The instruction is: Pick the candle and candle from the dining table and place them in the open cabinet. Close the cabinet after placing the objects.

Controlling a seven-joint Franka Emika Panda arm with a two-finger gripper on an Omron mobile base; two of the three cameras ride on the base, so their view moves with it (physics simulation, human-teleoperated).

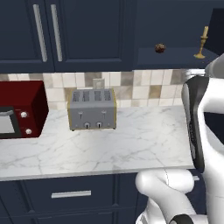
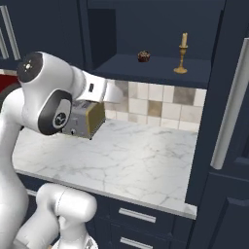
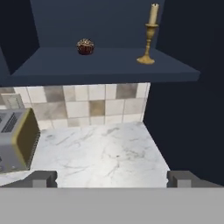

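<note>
The tan taper candle on its round-based brass holder (image 3: 149, 35) stands upright at the right end of the open navy cabinet's shelf (image 3: 100, 63). It also shows at the candle (image 1: 202, 43) and the candle (image 2: 182, 53). My gripper (image 3: 113, 179) is open, its two fingertips far apart with nothing between them, and it hangs back from the shelf, above the counter and lower than the shelf. A tall cabinet stands closed on the right, silver bar handle facing me. The grey-beige stub candle and the dining table are out of view.
A small dark round muffin-like thing (image 3: 85, 46) sits on the shelf left of the candle. Below lies a marble counter (image 1: 131, 140) with a silver toaster (image 1: 92, 109) against the tiled wall and a red microwave (image 1: 19, 109) at the left. Closed navy cabinets (image 1: 65, 30) hang above.
</note>
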